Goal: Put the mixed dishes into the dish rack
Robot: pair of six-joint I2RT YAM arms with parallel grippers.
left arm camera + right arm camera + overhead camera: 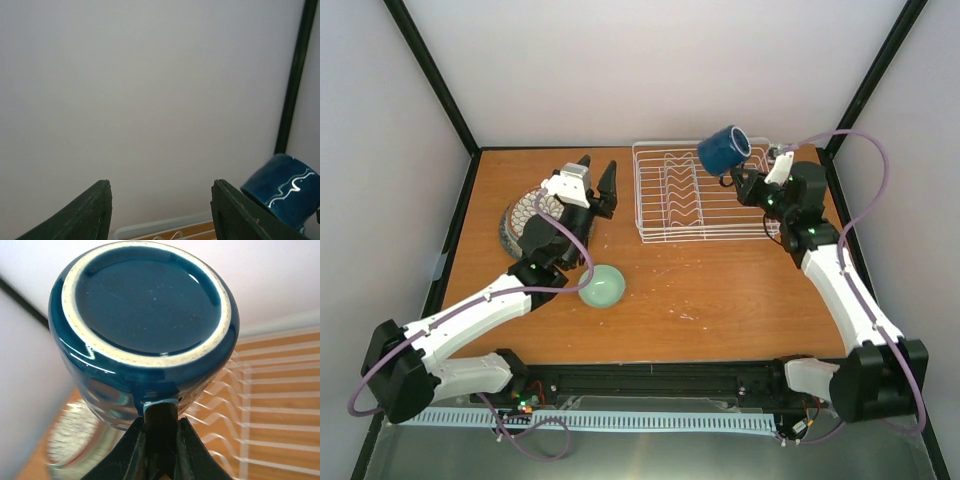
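Note:
The dark blue mug [724, 150] hangs tilted above the far right corner of the white wire dish rack [665, 222], which holds nothing. My right gripper [740, 178] is shut on the mug's handle. In the right wrist view the mug's base [147, 300] faces the camera, and the right gripper [162, 412] pinches the handle. My left gripper [599, 166] stands open and holds nothing, raised over a stack of plates [523, 213] at the left, with the petal-patterned plate on top. A small pale green bowl [602, 286] lies on the table near the left arm.
The left wrist view looks at the back wall past the open left gripper [160, 187]. The mug [285, 192] shows at its right edge and the rack's rim [165, 227] at the bottom. Black frame posts stand at the back corners.

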